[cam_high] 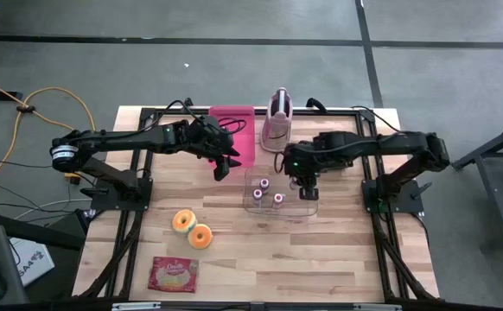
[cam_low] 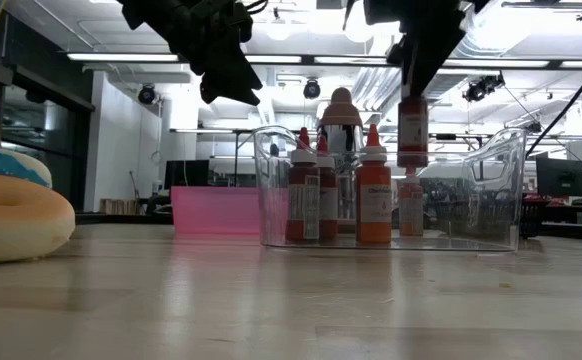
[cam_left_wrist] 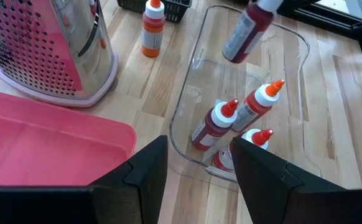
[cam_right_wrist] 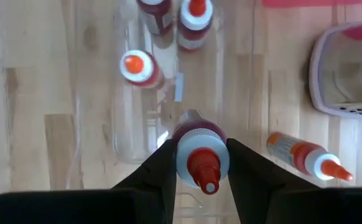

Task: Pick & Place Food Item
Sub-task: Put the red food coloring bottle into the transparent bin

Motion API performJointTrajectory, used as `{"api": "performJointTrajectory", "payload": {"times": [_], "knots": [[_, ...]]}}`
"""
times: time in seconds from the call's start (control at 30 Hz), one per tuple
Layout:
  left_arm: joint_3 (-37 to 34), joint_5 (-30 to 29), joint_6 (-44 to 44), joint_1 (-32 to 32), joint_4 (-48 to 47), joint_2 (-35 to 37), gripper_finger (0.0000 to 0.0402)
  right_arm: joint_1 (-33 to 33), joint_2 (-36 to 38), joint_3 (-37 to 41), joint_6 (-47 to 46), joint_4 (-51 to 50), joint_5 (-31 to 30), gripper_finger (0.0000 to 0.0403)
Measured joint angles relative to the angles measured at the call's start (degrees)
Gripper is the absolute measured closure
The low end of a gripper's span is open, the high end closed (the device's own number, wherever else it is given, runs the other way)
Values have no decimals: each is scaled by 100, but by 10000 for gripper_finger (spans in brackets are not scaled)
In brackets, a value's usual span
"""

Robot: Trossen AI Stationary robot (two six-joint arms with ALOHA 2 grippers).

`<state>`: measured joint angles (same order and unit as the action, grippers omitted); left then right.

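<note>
A clear plastic bin (cam_high: 296, 210) stands on the wooden table with three red-capped sauce bottles (cam_low: 374, 185) upright in it. My right gripper (cam_high: 308, 186) hangs over the bin's right part, shut on another sauce bottle (cam_low: 412, 130). One more bottle (cam_right_wrist: 308, 158) stands on the table beside the bin. My left gripper (cam_left_wrist: 199, 180) is open and holds nothing; it hovers left of the bin by the pink tray (cam_high: 232, 130). Two doughnuts (cam_high: 191, 227) and a pink food packet (cam_high: 174, 275) lie at the near left. My right gripper pinches the bottle's top (cam_right_wrist: 199, 140), at the white shoulder under the red cap, between its two fingers (cam_right_wrist: 162, 163). The fingers come from above and point down along the bottle. The bottle hangs nearly upright below them, cap up, its base (cam_low: 412, 160) clear of the bin's floor.
A metal grater (cam_high: 277, 121) on a pink base stands at the far edge beside the pink tray. A black basket (cam_left_wrist: 159, 5) sits beyond the standing bottle. The table's near right part is bare wood.
</note>
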<state>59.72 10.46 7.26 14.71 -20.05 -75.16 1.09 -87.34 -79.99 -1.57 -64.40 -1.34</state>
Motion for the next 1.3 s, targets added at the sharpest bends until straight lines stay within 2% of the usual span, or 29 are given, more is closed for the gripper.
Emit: {"api": "performJointTrajectory", "payload": {"times": [0.13, 0.3, 0.77, 1.13, 1.3], "knots": [[0, 0, -1, 0, 0, 0, 228, 97, -32, 81, -32, 245, 4, 296], [0, -1, -1, 1, 0, 0, 228, 194, -43, 540, -135, 906, 183, 296], [0, -2, 0, 0, 0, 0, 228, 244, -41, 1431, -165, 1714, 276, 296], [0, -1, 0, -1, -1, 0, 228, 397, -38, 1716, -164, 1784, 102, 296], [0, -2, -1, 0, -1, 0, 228, 427, -34, 1716, -164, 1786, 129, 281]]}}
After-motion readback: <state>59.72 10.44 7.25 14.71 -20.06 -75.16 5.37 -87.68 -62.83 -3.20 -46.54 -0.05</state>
